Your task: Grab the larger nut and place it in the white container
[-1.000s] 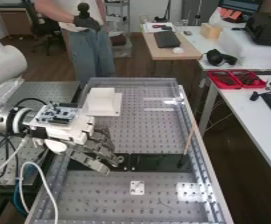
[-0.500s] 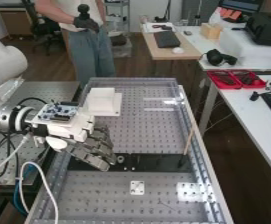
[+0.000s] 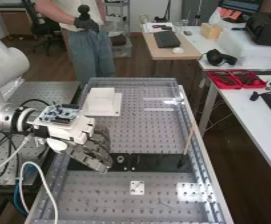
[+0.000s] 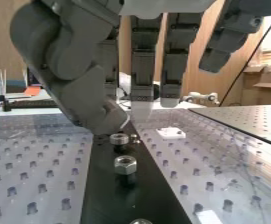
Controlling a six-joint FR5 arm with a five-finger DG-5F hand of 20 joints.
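Since the earlier frames, the fingers of the hand (image 3: 96,149) have drawn back a little from the nuts, toward the high view's left, and bunched closer together; the white container (image 3: 102,103) is where it was.

Nearest in the high view, a small white plate with holes (image 3: 137,188) lies on the perforated bench (image 3: 106,195). Past it, a black strip (image 3: 162,162) runs across the bench, and the hand is over its left part. In the wrist view, one hex nut (image 4: 126,164) sits raised on the strip, nearer that camera; another nut (image 4: 119,139) is farther along, near the thumb's tip. They lie at different depths, so I cannot tell which is the larger. The hand is open, its fingers (image 4: 143,65) hanging nearly straight and its thumb (image 4: 86,95) bent inward.

A thin wooden stick (image 3: 189,139) leans up at the strip's right end. Farther off stands the white container, in the bench's far left part. Beyond the bench, to the right, red trays (image 3: 236,86) rest on a white desk (image 3: 257,111).
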